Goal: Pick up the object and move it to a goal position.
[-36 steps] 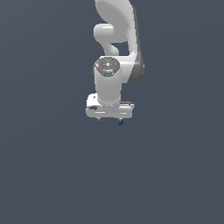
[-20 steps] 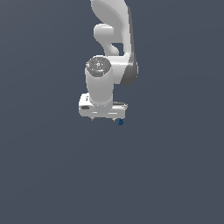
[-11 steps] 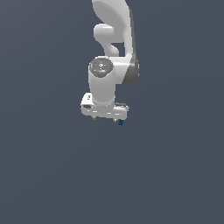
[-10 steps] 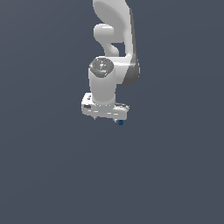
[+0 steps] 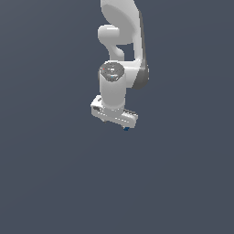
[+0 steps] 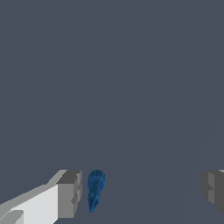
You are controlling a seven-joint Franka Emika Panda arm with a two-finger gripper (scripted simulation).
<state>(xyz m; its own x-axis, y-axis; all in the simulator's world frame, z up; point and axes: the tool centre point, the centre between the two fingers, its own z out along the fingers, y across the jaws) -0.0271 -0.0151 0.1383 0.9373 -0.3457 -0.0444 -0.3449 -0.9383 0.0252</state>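
Hanging from the glossy white jointed arm [image 5: 119, 55] over a plain dark grey-blue ground [image 5: 50, 183], pointed downward. Spread wide, the white gripper [image 6: 140, 192], grey fingertips [image 6: 70, 194] well apart in the wrist view. Seen just beside one fingertip: the tiny dark blue blocky object [image 6: 94, 189]; touching or merely close, could not be told. Glimpsed in the exterior view as a blue speck under the gripper's end on that view's right.

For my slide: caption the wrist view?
Small dark blue ridged object beside one grey fingertip of the wide-open gripper.
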